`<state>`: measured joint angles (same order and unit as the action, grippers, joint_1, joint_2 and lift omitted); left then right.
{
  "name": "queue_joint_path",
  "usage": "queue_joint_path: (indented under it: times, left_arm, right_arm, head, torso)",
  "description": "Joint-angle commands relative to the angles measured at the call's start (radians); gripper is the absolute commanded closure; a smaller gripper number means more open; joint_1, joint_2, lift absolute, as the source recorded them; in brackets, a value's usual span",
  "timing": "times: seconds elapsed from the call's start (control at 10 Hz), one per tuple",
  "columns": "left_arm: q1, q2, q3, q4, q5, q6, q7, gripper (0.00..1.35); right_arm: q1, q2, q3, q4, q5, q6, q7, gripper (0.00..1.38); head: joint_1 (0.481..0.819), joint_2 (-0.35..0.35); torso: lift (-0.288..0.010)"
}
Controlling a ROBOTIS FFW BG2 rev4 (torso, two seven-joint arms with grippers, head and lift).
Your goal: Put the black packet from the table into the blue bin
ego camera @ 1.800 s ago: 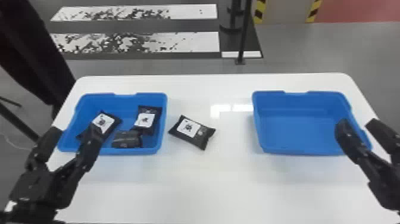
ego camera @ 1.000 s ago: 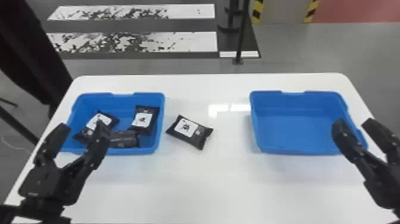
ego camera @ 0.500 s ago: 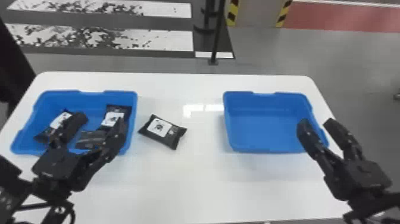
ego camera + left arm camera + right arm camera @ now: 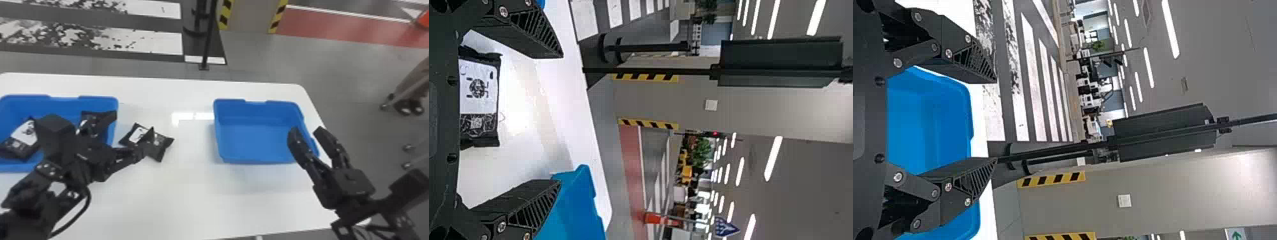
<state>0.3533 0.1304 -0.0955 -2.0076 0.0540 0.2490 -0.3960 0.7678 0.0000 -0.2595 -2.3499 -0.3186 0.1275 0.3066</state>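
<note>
Step in hand, as judged: approach to the item on the table (image 4: 191, 204), prior to pick-up. The left claw (image 4: 134, 123) is spread wide and grips nothing. The black packet (image 4: 162, 142) lies flat on the table between the two blue bins, nearer the left bin (image 4: 95, 99). Next move: lower the left claw, align one finger on each side of the packet, then close and lift. Contact between claw and packet cannot be confirmed. The right bin (image 4: 252, 143) sits well apart from the left bin; which bin is the target cannot be told. The right claw (image 4: 306, 128) is at the right bin's outer side, fingers apart, with nothing gripped. Other packets (image 4: 20, 142) lie inside the left bin. Caution: the left bin's near wall may obstruct a finger during descent.
</note>
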Motion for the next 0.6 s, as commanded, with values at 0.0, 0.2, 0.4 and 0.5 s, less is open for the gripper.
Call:
queue_joint_path:
  times: [0.0, 0.2, 0.4, 0.5]
  left_arm:
    - [-0.101, -0.011, -0.050, 0.080, -0.070, 0.065, -0.024, 0.14]
    - [-0.189, -0.032, -0.084, 0.168, -0.132, 0.095, -0.040, 0.14]
    - [-0.263, -0.038, -0.132, 0.256, -0.156, 0.210, -0.052, 0.14]
    - [-0.302, -0.038, -0.160, 0.308, -0.170, 0.247, -0.055, 0.14]
  right_arm:
    - [-0.005, 0.001, 0.000, 0.002, 0.000, 0.000, 0.000, 0.51]
    - [-0.007, 0.001, 0.000, 0.005, 0.000, 0.000, 0.000, 0.51]
    - [-0.007, 0.001, 0.000, 0.005, 0.000, 0.000, 0.000, 0.51]
    - [-0.007, 0.001, 0.000, 0.005, 0.000, 0.000, 0.000, 0.51]
  head:
    - [0.695, -0.219]
    - [0.695, -0.250]
    - [0.695, -0.263]
    - [0.695, -0.271]
  torso:
    - [-0.110]
    - [-0.110]
    - [-0.110]
    - [-0.110]
